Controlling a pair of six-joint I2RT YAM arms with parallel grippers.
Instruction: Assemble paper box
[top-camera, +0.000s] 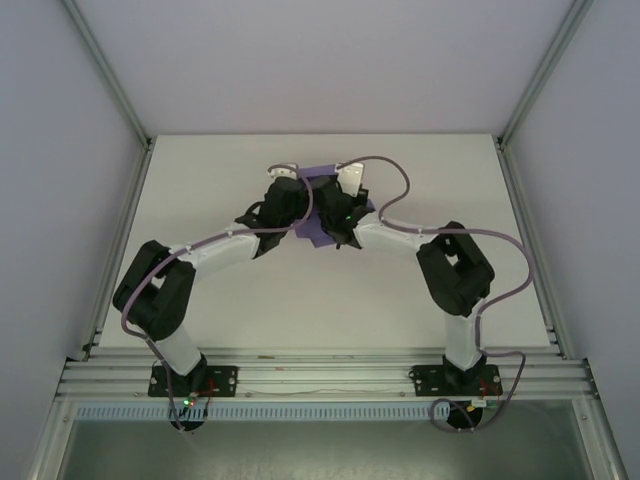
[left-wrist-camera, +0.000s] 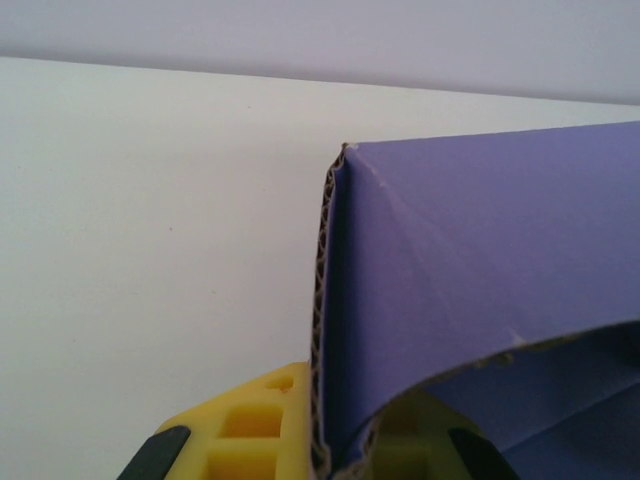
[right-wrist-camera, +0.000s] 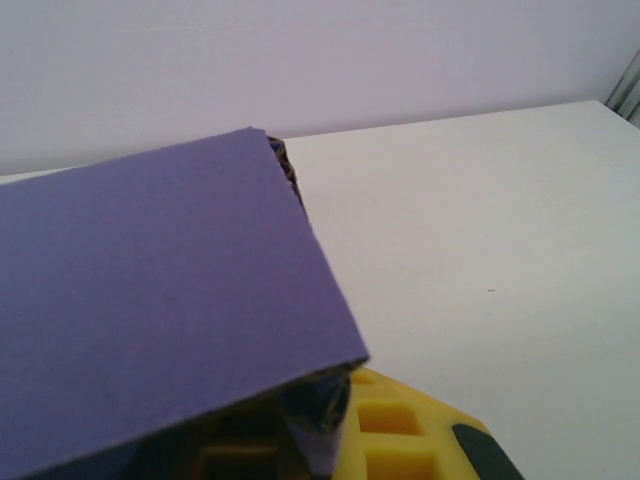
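Note:
The purple paper box (top-camera: 312, 235) is held up over the middle of the white table (top-camera: 250, 300), between both arms. My left gripper (top-camera: 298, 205) meets it from the left and my right gripper (top-camera: 335, 215) from the right. In the left wrist view an upright corrugated wall of the paper box (left-wrist-camera: 470, 270) is pinched between the yellow fingers (left-wrist-camera: 250, 425) of my left gripper (left-wrist-camera: 335, 455). In the right wrist view a broad panel of the paper box (right-wrist-camera: 150, 290) covers the left side. Beneath it, my right gripper (right-wrist-camera: 320, 450) is shut on a lower flap beside one yellow finger (right-wrist-camera: 400, 430).
Aluminium frame posts (top-camera: 525, 90) stand at the table's back corners, with white walls behind and to the sides. A metal rail (top-camera: 320, 370) runs along the near edge by the arm bases. Mauve cables (top-camera: 400, 190) loop above the arms.

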